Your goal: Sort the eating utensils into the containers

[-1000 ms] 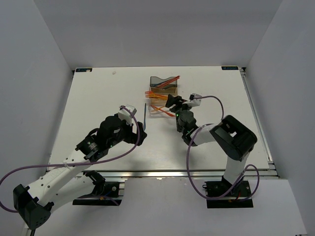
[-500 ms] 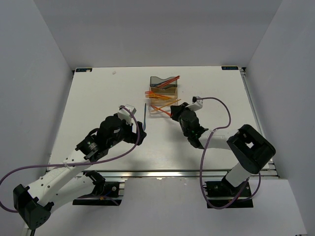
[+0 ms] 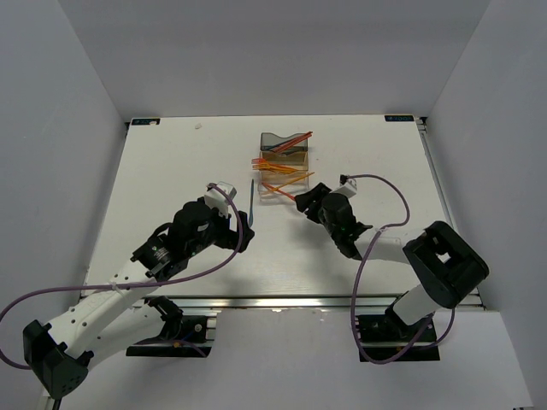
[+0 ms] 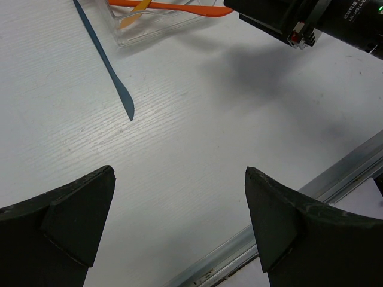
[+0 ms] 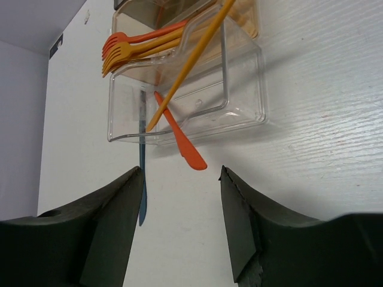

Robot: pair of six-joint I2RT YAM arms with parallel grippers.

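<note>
The three joined containers stand mid-table: smoky grey (image 3: 286, 143) farthest, amber (image 3: 280, 166), clear (image 3: 275, 190) nearest. Orange forks (image 5: 134, 45) lie across the amber bin and a yellow stick (image 5: 194, 57) across the clear bin (image 5: 239, 101). An orange knife (image 5: 182, 143) leans out over its near wall. A dark blue knife (image 3: 253, 200) lies on the table left of the bins, and shows in the left wrist view (image 4: 103, 57) and right wrist view (image 5: 142, 185). My right gripper (image 3: 301, 199) (image 5: 181, 171) is open and empty just short of the orange knife's tip. My left gripper (image 3: 244, 231) (image 4: 179, 173) is open and empty, near of the blue knife.
The table's near aluminium rail (image 4: 287, 209) runs just behind my left gripper. My right arm's wrist (image 4: 311, 21) sits beside the clear bin (image 4: 146, 27). White walls enclose the table on three sides.
My right gripper has drawn back from the clear bin towards the near side, and its elbow has swung right. The left arm has not moved.
</note>
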